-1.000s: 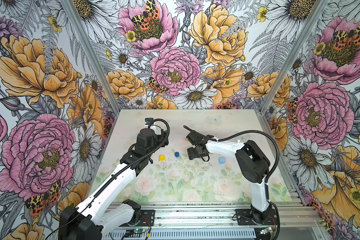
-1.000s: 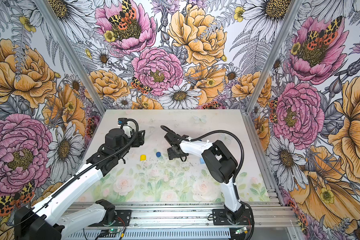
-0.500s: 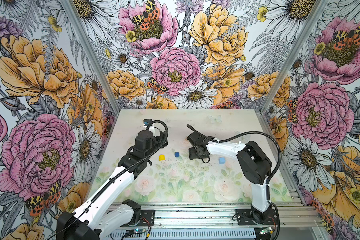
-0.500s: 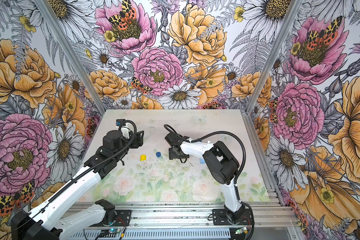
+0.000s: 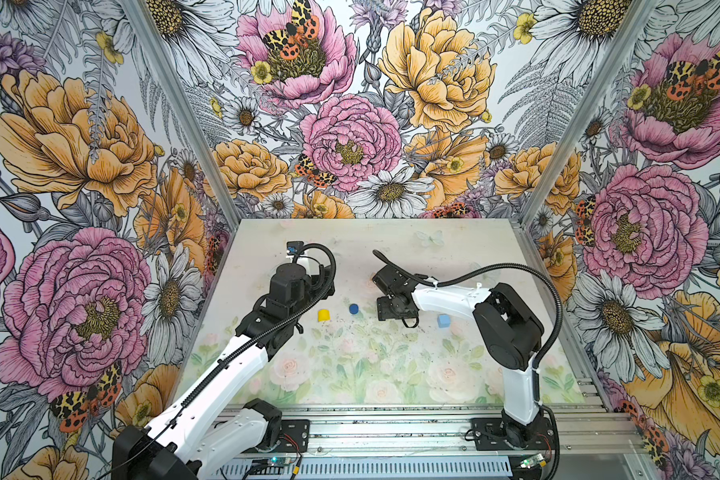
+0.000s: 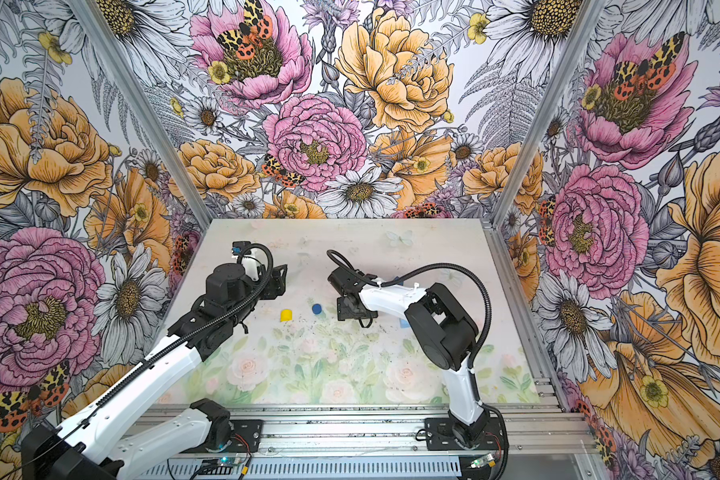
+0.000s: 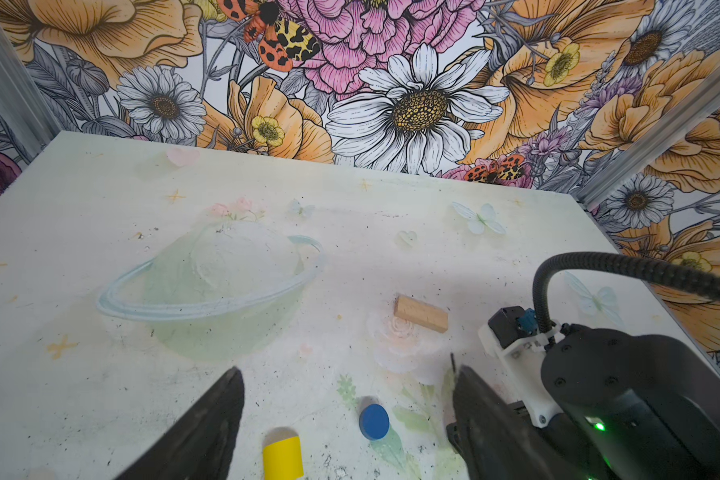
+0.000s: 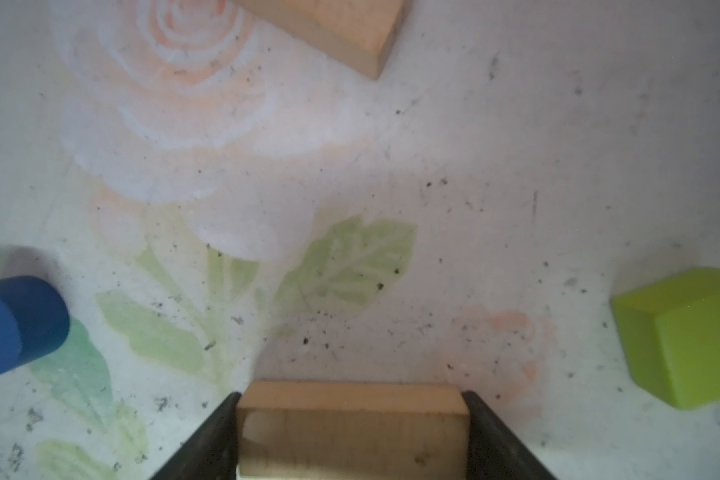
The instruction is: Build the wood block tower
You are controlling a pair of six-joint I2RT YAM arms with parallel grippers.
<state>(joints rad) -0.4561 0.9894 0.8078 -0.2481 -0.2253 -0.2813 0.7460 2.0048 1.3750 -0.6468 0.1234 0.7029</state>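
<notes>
Two matte black right fingers (image 8: 213,449) pinch the short ends of a tan bar (image 8: 352,428) of bare, fine-grained wood over the speckled, flower-printed surface (image 5: 350,374). A second tan bar (image 7: 420,313), a squared oblong, lies flat nearby, apart from the first. A smooth-painted blue cylinder (image 8: 13,324) with a round end face, a yellow half-round (image 5: 324,315), a sharp-edged lime green cube (image 8: 691,336) and a light blue cube (image 5: 444,320) sit scattered, none stacked. The left fingers (image 7: 208,436), dark and tapered, stand spread wide with nothing between them, near the yellow and blue pieces.
</notes>
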